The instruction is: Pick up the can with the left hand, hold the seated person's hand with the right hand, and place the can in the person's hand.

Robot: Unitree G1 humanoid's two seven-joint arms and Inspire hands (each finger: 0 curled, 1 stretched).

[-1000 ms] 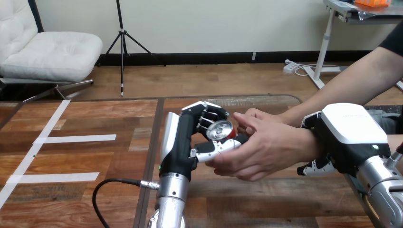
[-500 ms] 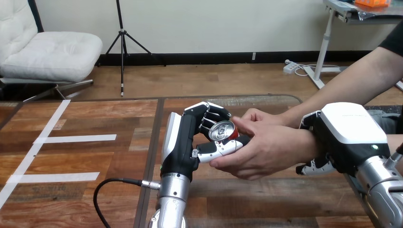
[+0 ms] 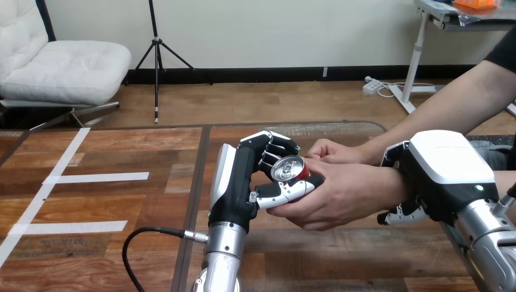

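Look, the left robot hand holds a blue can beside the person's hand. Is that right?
Not quite. The can is red with a silver top, not blue, as the head view shows. The left robot hand does hold it, beside the person's near hand.

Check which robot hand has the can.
The left hand: its fingers curl round the red can, which the person's nearer hand also cups. The right hand clasps that hand's wrist.
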